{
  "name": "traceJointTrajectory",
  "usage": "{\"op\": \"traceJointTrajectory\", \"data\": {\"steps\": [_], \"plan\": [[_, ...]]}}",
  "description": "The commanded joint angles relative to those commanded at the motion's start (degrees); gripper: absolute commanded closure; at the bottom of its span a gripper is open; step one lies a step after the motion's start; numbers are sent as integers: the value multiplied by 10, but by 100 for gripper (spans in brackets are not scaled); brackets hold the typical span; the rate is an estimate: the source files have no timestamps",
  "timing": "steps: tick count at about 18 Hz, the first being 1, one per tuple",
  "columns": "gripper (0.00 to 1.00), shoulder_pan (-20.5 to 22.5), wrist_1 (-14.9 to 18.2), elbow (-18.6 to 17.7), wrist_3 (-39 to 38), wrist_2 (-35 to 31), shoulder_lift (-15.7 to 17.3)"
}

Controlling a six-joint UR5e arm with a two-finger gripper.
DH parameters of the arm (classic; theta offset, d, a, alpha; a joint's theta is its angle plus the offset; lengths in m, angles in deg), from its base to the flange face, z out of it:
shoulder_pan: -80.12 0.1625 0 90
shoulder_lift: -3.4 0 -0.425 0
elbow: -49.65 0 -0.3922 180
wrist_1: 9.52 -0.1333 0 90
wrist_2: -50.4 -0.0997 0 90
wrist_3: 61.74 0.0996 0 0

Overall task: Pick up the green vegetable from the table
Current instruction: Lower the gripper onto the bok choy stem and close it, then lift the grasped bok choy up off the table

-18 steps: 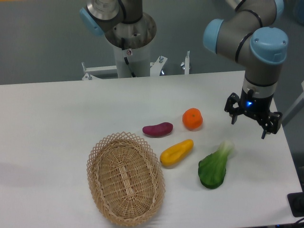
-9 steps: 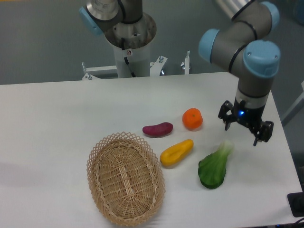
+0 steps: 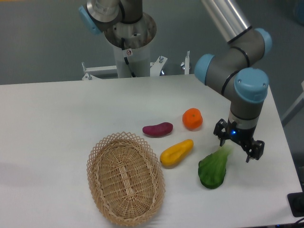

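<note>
The green vegetable [image 3: 213,169] lies on the white table [image 3: 57,118] at the front right, dark leafy end toward the front, pale stem pointing up and right. My gripper [image 3: 233,148] is open and hangs right over the stem end, one finger on each side of it. The stem tip is partly hidden behind the gripper. I cannot tell whether the fingers touch the vegetable.
A yellow squash-like piece [image 3: 176,152] lies just left of the green vegetable. A purple eggplant-like piece [image 3: 157,129] and an orange fruit [image 3: 192,118] lie behind it. A woven basket [image 3: 125,177] stands at the front centre. The robot base [image 3: 129,38] is at the back.
My gripper has moved left and down toward the green vegetable, from beside it at the right to over its stem end. The vegetable has not moved.
</note>
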Motion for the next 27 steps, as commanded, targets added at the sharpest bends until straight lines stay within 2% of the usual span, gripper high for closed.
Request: {"op": "traceJointTrajectory", "data": {"steps": [7, 10, 13, 15, 23, 24, 27], "plan": [[0, -1, -3, -29, 13, -52, 0], [0, -2, -5, -41, 6, -55, -1], [0, -14, -35, -50, 5, -59, -9], [0, -15, -44, -62, 4, -62, -10], [0, -15, -57, -66, 6, -62, -11], [4, -15, -61, -66, 6, -62, -11], [39, -15, -76, -73, 8, -61, -11]]}}
